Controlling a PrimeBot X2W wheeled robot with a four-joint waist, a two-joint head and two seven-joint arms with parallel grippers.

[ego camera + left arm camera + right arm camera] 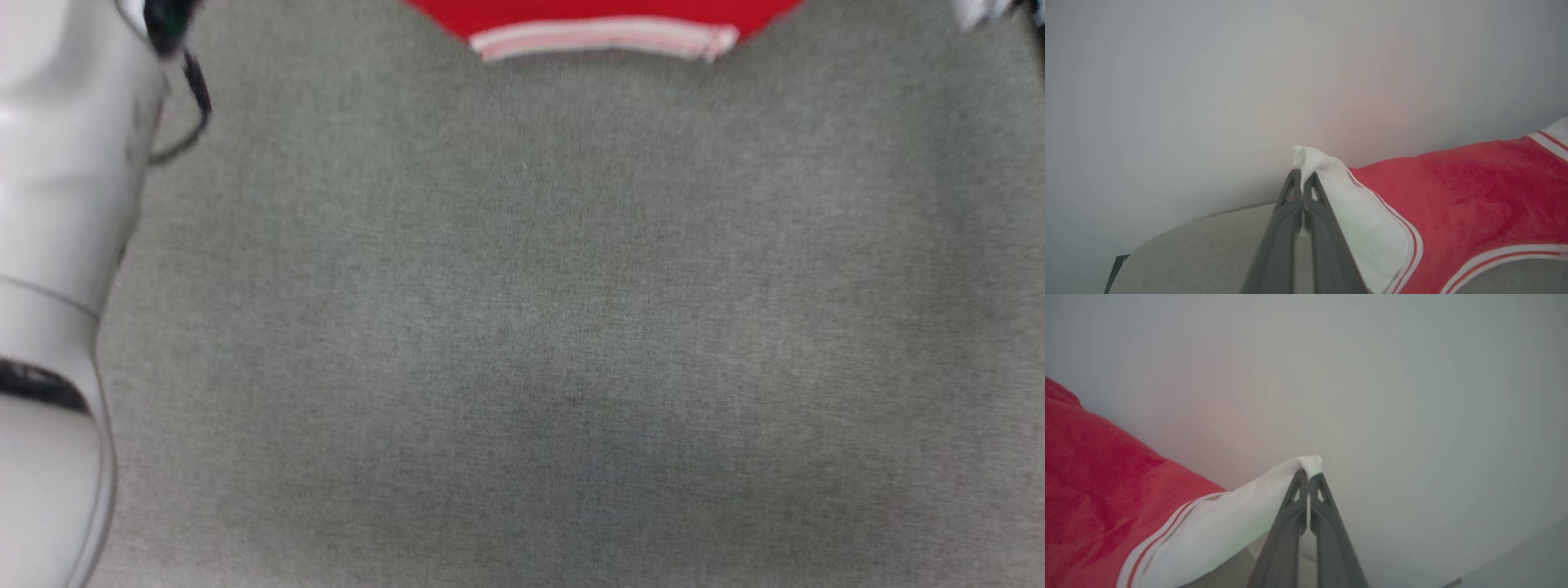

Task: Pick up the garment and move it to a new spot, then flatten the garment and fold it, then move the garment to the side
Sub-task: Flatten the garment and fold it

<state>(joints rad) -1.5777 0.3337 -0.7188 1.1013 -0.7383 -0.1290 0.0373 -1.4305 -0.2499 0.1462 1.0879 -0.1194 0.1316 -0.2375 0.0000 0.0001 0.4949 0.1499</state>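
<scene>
My left hand (pixel 1302 179) is closed tight on the tip of one white sleeve (pixel 1363 220), a tuft of cloth poking out past the fingertips, and my right hand (pixel 1308 477) is pinched shut the same way on the other sleeve (pixel 1229 522). The shirt (pixel 600 12) spans between them, red body taut. In the head view it sits at twelve o'clock, at the far edge of the grey desk (pixel 522 327), with its striped trim nearest me and my pale forearm (pixel 49 245) at nine o'clock. I judge this to be the carry to a new spot, with flattening next. To do it well I should move both hands together at one height, so the span neither sags nor rips free of these small pinches. I cannot tell whether the hanging part touches the desk, so I would lift enough to avoid dragging a crease into it. The bare stretch of desk toward six o'clock looks like the place to lay it. I would lower the body first and draw the sleeves outward toward nine and three o'clock before letting go, so the cloth lands spread, not bunched.
</scene>
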